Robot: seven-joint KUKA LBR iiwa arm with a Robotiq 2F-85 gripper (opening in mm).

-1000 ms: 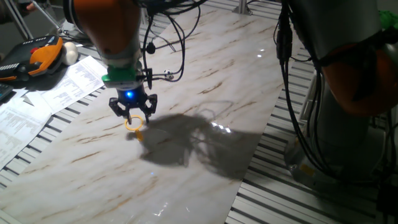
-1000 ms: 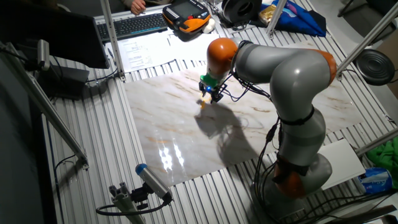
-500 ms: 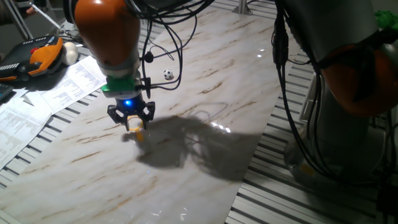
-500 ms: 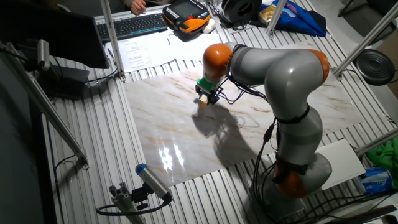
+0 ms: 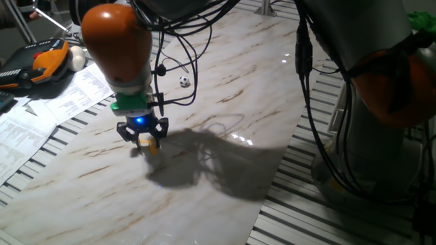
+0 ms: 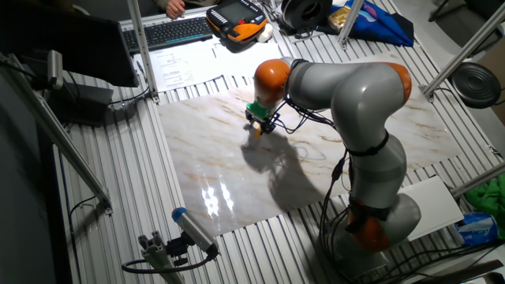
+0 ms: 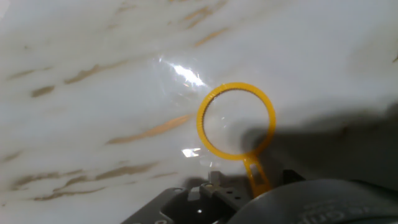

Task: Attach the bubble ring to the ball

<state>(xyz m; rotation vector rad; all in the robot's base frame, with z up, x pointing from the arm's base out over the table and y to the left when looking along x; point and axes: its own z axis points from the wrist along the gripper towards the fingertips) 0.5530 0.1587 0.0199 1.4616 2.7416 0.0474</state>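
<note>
One bubble ring (image 7: pixel 236 121) lies flat on the marble beneath my gripper (image 5: pixel 142 135); fingers part open. Ball (image 5: pixel 184 81) sits well apart. I should pinch the handle squarely.

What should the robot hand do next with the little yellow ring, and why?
Probably close on the small yellow plastic ring. The black two-finger gripper hangs low right over it, while the tiny black-and-white ball lies apart, farther along the marble tabletop. The fingers do not grip it yet.
</note>
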